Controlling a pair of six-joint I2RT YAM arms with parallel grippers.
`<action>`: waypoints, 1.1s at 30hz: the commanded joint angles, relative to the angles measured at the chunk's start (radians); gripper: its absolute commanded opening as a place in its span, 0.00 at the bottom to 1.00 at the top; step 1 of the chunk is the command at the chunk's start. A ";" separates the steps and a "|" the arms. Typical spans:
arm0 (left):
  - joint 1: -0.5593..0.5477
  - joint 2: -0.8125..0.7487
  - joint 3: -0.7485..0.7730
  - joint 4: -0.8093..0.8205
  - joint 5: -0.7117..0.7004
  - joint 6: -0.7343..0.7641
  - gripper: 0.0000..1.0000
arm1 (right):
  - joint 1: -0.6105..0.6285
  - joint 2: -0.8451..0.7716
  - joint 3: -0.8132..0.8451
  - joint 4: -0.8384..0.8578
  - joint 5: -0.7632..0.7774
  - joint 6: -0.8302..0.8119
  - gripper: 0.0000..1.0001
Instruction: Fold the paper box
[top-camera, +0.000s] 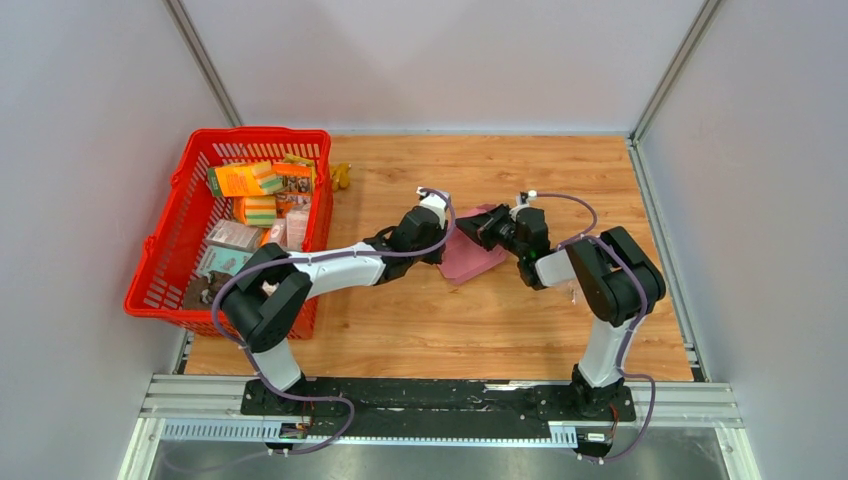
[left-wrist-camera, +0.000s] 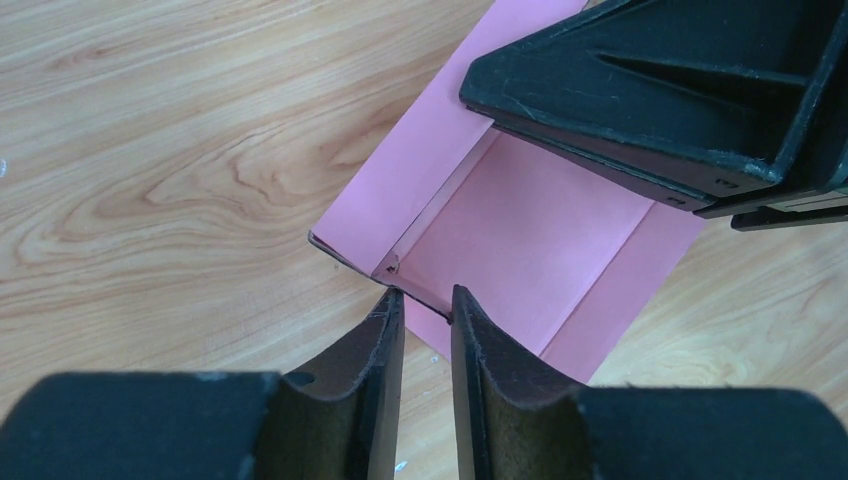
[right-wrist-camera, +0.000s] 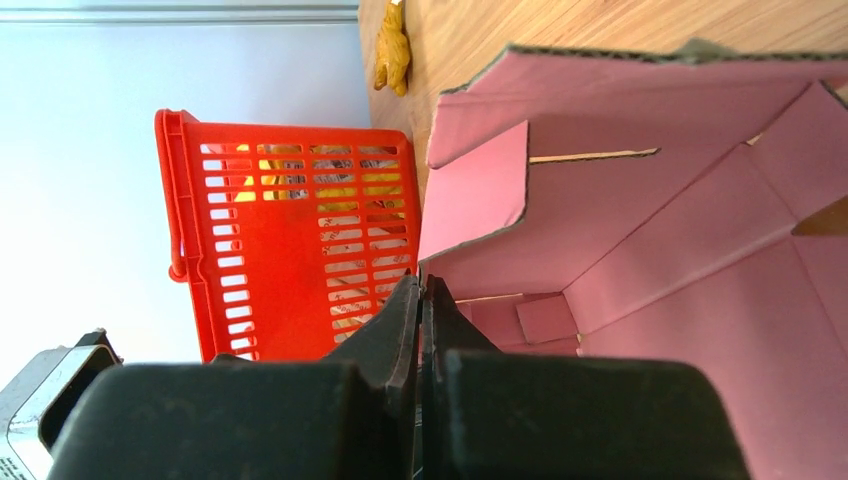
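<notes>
Here, left claw (left-wrist-camera: 428, 296) low at paper box (left-wrist-camera: 520, 240)

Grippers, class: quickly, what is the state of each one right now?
Left gripper: open a little, tips straddling the near edge of the paper box.
Right gripper: shut, pinching the paper box's wall.

A red plastic basket (top-camera: 260, 133) sits at the left of the frame on the wooden surface (top-camera: 450, 320), holding an orange package (top-camera: 238, 179) and other printed packages. A small yellow figure (top-camera: 341, 176) lies just beside its upper right corner.
</notes>
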 joint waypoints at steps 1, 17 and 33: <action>0.001 0.016 0.031 0.053 -0.018 -0.020 0.28 | 0.018 0.030 -0.015 0.051 -0.037 0.010 0.00; 0.001 -0.379 -0.342 0.079 -0.144 0.038 0.57 | 0.014 0.033 -0.018 0.073 -0.049 0.015 0.00; 0.019 -0.090 -0.073 0.046 -0.042 0.060 0.35 | 0.014 0.043 -0.017 0.082 -0.055 0.020 0.00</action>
